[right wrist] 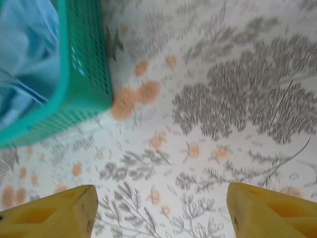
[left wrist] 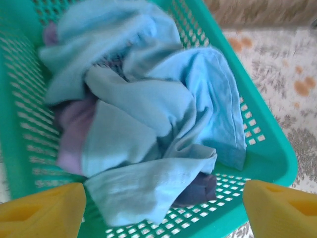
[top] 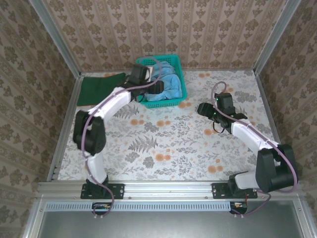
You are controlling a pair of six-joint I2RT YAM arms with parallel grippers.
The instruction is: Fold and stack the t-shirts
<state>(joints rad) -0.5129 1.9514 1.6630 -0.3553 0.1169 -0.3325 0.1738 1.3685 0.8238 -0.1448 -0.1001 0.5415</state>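
Observation:
A crumpled light blue t-shirt point(left wrist: 148, 114) lies in the teal mesh basket point(left wrist: 270, 153), on top of a dull purple t-shirt point(left wrist: 72, 134). My left gripper point(left wrist: 163, 210) hangs open just over the basket's near side, the blue tee's hem lying loose between its yellow fingers point(left wrist: 44, 208). From above, that left gripper point(top: 157, 88) is over the basket point(top: 173, 101) and the blue tee point(top: 169, 83). A dark green t-shirt point(top: 99, 88) lies flat at the table's back left. My right gripper point(top: 202, 108) is open right of the basket, over bare tablecloth point(right wrist: 161, 210).
The basket's corner point(right wrist: 79, 74) is at the upper left of the right wrist view, with blue cloth point(right wrist: 25, 59) inside. The floral tablecloth point(top: 168, 144) covers the table between the arms. Metal rails and wallpapered walls point(top: 64, 59) close in the sides and back.

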